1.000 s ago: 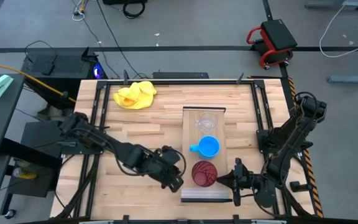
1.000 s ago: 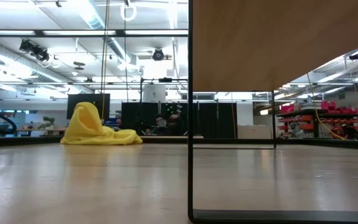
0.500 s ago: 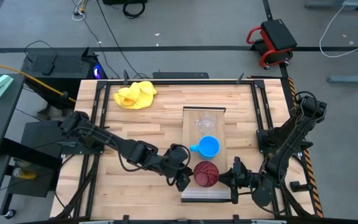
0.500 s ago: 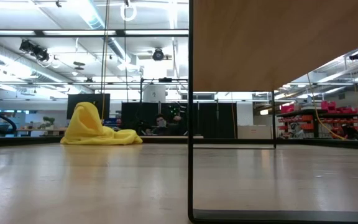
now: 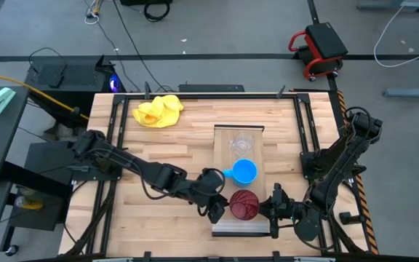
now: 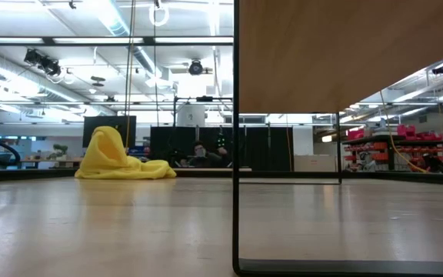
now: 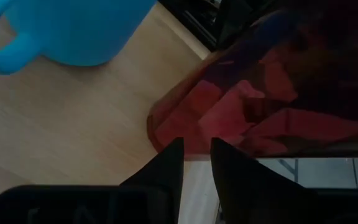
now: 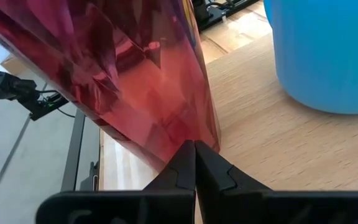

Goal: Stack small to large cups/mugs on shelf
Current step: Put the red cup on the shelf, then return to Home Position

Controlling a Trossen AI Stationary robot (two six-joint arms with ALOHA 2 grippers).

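High view, shelf (image 5: 259,138): laid lengthwise on the table (image 5: 188,145), its lighter lip at the near short end.
High view, cups: the clear cup (image 5: 241,144) is set at the shelf's far end, the blue mug (image 5: 244,172) at the shelf's middle with its handle turned toward the left arm, the dark red cup (image 5: 244,204) nearest the lip.
High view, left hand (image 5: 214,210): placed just off the shelf's left edge, against the dark red cup's side.
High view, right hand (image 5: 266,210): placed at the shelf's right edge, against the opposite side of the dark red cup.
High view, yellow cloth (image 5: 158,110): bunched well apart from the shelf, toward the table's far left corner.
Low view: the yellow cloth (image 6: 121,158) is seen far across the table; a wooden panel on a thin dark frame fills the near right; neither hand is shown.
Left wrist view, left hand (image 7: 196,163): fingers are parted by a narrow gap only, tips at the base of the dark red cup (image 7: 278,93); nothing is gripped between them.
Right wrist view, right hand (image 8: 194,163): fingers are pressed together, tips touching the foot of the dark red cup (image 8: 142,81); nothing is held.
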